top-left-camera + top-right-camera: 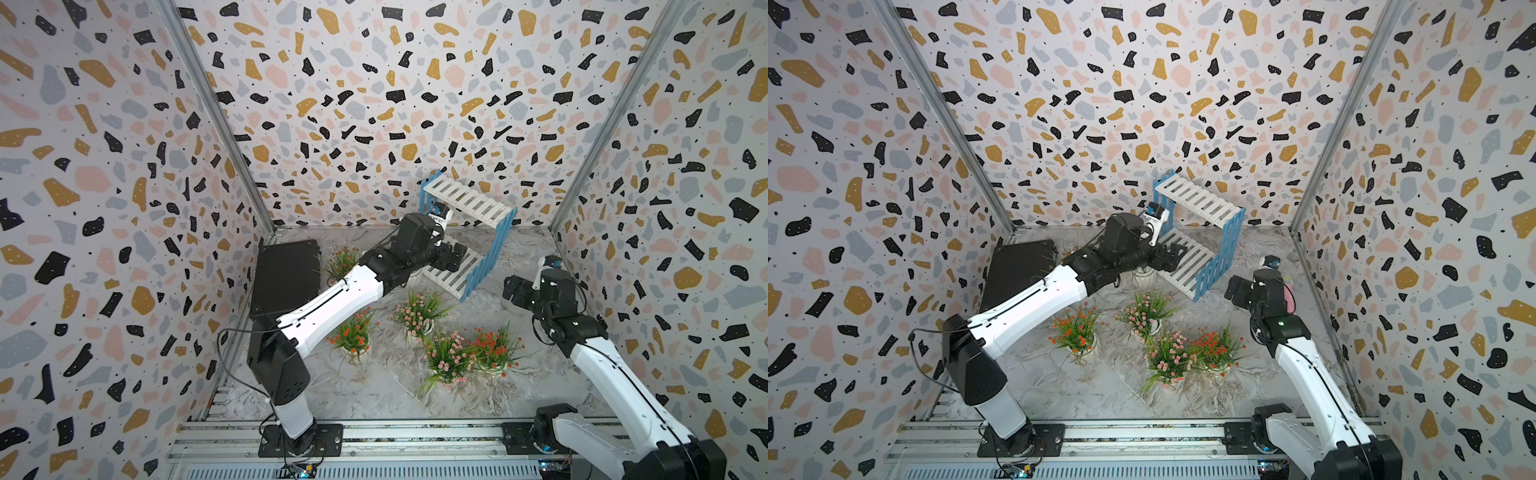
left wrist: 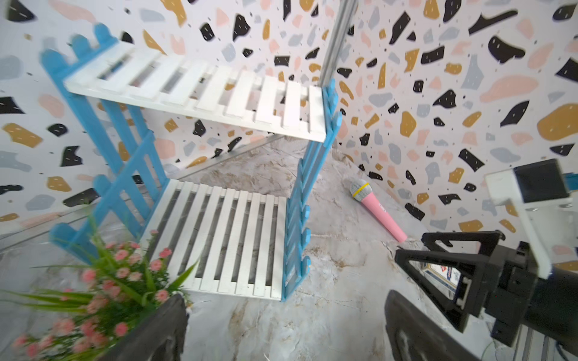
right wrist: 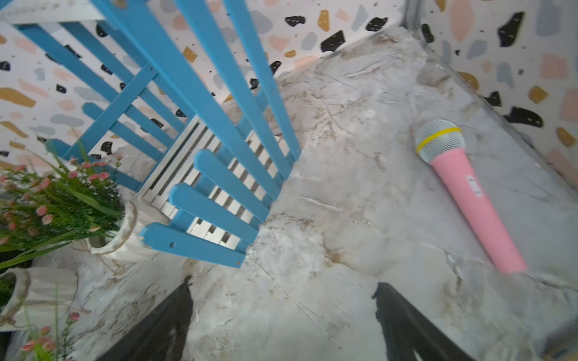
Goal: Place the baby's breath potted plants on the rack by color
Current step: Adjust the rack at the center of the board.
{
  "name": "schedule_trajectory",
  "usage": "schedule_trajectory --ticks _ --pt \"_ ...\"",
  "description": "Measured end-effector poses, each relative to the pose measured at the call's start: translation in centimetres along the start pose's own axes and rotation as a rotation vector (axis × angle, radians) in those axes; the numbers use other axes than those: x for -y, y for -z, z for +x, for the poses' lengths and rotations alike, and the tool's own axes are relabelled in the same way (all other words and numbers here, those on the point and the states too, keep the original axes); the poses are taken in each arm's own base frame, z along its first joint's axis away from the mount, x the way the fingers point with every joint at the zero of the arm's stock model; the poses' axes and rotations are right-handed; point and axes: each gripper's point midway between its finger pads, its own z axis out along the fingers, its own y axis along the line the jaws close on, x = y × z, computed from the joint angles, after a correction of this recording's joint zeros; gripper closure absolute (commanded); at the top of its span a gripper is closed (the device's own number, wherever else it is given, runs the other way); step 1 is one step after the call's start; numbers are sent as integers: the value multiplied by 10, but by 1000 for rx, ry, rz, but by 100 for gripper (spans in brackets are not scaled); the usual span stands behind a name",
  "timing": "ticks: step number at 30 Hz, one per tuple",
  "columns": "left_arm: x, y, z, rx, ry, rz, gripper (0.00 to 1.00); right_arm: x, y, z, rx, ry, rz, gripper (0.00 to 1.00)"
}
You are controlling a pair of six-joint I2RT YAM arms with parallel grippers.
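My left gripper (image 2: 284,301) gapes empty; at lower left, I'd grip the pink baby's breath plant (image 2: 109,281) low, under its foliage.

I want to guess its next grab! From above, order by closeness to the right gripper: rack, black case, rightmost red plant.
In a top view, from the right gripper:
1. Rack, right beside it.
2. Rightmost red plant, toward the front.
3. Black case, far left.

Terrazzo-speckled walls (image 1: 374,83) on three sides, grey marbled floor (image 1: 374,395), bare metal corner posts (image 1: 216,116), even light.
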Motion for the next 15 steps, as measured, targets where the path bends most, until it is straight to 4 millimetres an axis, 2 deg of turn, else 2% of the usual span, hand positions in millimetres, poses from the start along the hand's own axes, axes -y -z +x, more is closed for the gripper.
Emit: schedule_trajectory --ticks 3,5,10,15 --pt "-16 18 0 -6 34 -27 4 -31 -14 -2 -11 46 -25 10" --pt "-25 28 4 -17 57 -45 4 -44 -23 1 -13 68 -20 11" --pt "-43 54 15 -32 101 -87 5 -67 -45 12 -14 100 16 12" --pt "-50 69 27 -39 124 -100 5 -87 -64 2 25 96 58 14"
